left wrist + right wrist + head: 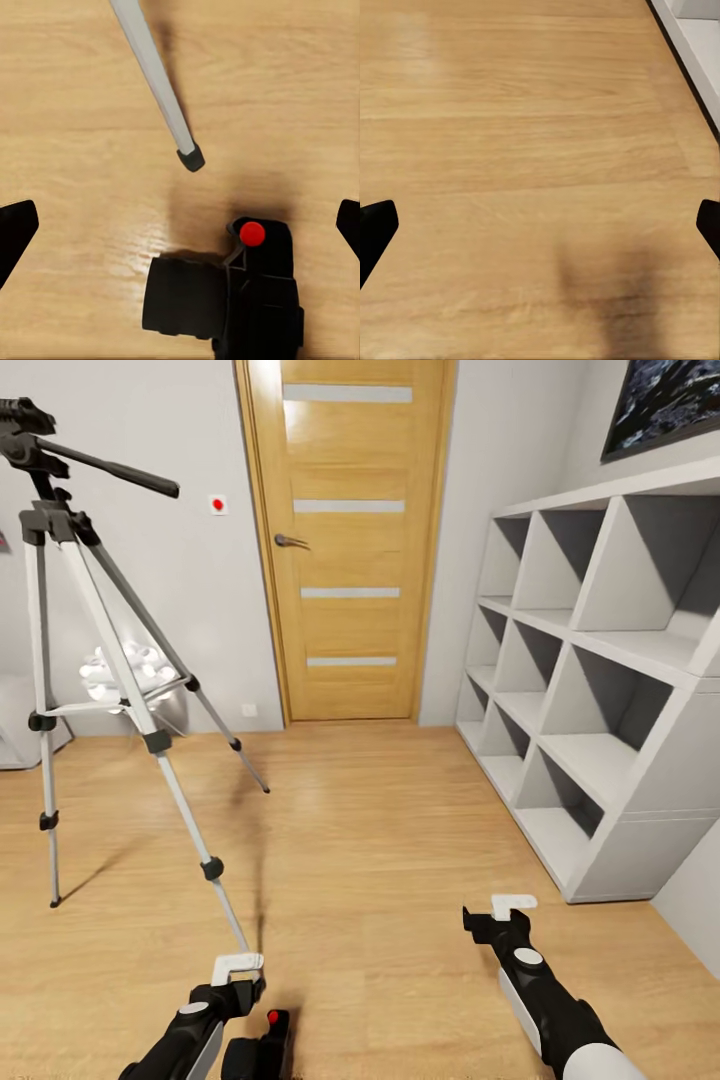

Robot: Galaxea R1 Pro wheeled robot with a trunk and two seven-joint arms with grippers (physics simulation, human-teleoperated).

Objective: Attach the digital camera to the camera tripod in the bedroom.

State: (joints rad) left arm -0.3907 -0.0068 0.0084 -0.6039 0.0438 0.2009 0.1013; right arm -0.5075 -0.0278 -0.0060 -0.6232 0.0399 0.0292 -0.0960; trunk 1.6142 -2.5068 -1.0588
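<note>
Camera (225,300) lies on the floor (75,112) beneath my wide-open, empty left gripper (180,225), just beside a tripod (110,650) foot; my head view cuts it off. My right gripper (540,225) hangs spread and empty over bare planks.

The floor (510,135) is light wood, with long planks running side by side. It looks shiny in one far spot. A soft dark shadow (615,300) lies on the planks close to the camera. Two black fingertips (375,229) poke in from the two sides, far apart, with only bare floor between them. They hold nothing. In one far corner sits a white shelf (697,37) with a thin dark edge where it meets the floor.
</note>
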